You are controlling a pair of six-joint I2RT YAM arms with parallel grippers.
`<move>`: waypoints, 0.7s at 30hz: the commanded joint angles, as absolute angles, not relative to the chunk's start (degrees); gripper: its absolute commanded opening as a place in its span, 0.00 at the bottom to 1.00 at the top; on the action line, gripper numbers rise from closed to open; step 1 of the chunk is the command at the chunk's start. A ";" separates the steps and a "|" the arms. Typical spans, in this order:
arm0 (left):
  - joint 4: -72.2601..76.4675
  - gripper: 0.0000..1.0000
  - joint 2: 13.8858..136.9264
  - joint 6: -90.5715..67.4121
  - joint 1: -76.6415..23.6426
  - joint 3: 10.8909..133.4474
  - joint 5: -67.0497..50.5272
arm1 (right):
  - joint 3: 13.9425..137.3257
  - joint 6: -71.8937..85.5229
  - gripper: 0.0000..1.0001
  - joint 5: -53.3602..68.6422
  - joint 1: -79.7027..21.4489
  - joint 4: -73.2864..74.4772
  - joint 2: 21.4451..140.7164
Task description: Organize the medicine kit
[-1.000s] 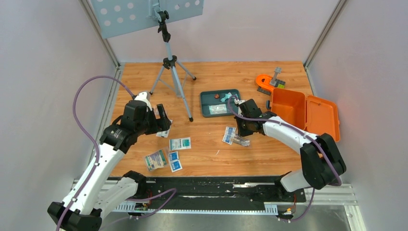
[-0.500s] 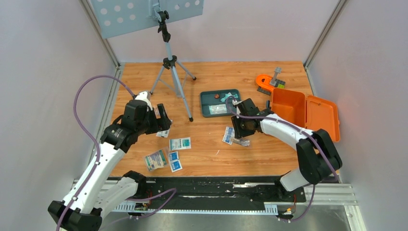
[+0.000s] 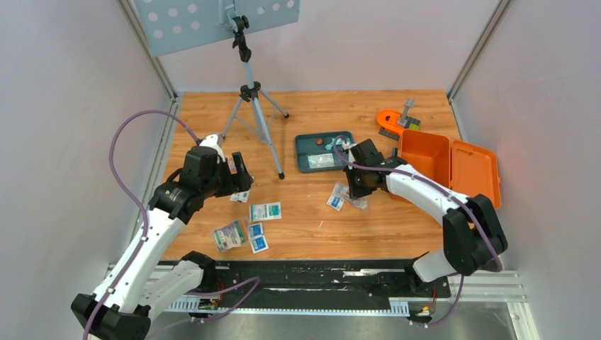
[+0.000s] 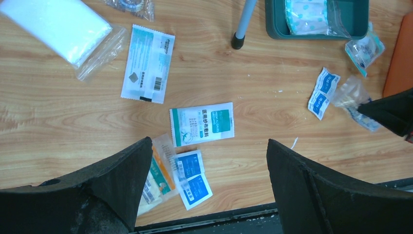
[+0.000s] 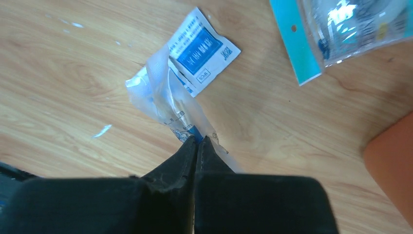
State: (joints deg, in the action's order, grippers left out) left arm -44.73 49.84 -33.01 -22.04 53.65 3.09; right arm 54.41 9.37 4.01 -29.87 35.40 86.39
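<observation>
The medicine kit (image 3: 425, 157) is an orange box lying open at the right, its lid (image 3: 476, 173) flat beside it. Its orange edge also shows in the left wrist view (image 4: 402, 53) and the right wrist view (image 5: 395, 165). My right gripper (image 5: 197, 139) is shut on the end of a clear plastic packet (image 5: 160, 92), just left of the box (image 3: 352, 187). A blue-and-white sachet (image 5: 202, 51) lies partly under that packet. Far to the left, my left gripper (image 4: 209, 144) hangs open above loose sachets (image 3: 241, 177), holding nothing.
A dark teal tray (image 3: 306, 161) holding packets sits behind the right gripper. A tripod (image 3: 255, 99) stands at back left. Below the left gripper lie a green-white sachet (image 4: 202, 124), blue sachets (image 4: 195, 178), an orange-green packet (image 4: 158, 178), a long white sachet (image 4: 147, 63) and a white gauze bag (image 4: 53, 24). A small orange curved piece (image 3: 390, 119) lies behind the kit.
The right gripper dipped to the packets and drew back toward the tray, pinching the clear packet. The packet and the sachet shifted with it. The left arm has not moved.
</observation>
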 commanded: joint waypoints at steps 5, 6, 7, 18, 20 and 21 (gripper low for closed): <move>-42.69 0.95 50.72 -32.46 -21.80 54.93 3.53 | 66.90 10.76 0.00 -4.07 -26.80 40.33 74.37; -42.60 0.95 50.78 -32.45 -21.80 54.93 3.52 | 68.23 11.38 0.00 -4.98 -25.06 40.49 73.47; -42.61 0.95 50.83 -32.39 -21.84 54.93 3.52 | 69.41 12.18 0.00 -5.86 -23.05 40.54 72.61; -42.20 0.95 51.32 -31.88 -21.80 54.85 3.84 | 69.43 22.63 0.00 3.79 8.09 36.85 70.39; -42.12 0.95 51.45 -31.78 -21.80 54.80 4.01 | 66.93 24.61 0.00 6.95 11.73 34.33 70.80; -42.11 0.95 51.60 -31.81 -21.80 54.88 3.99 | 66.05 25.26 0.00 8.13 12.99 33.15 71.26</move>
State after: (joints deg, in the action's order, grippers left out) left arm -43.88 51.29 -32.82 -22.04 53.65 3.14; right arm 69.45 20.12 0.93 8.71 37.50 70.63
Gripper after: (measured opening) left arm 0.949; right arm 0.003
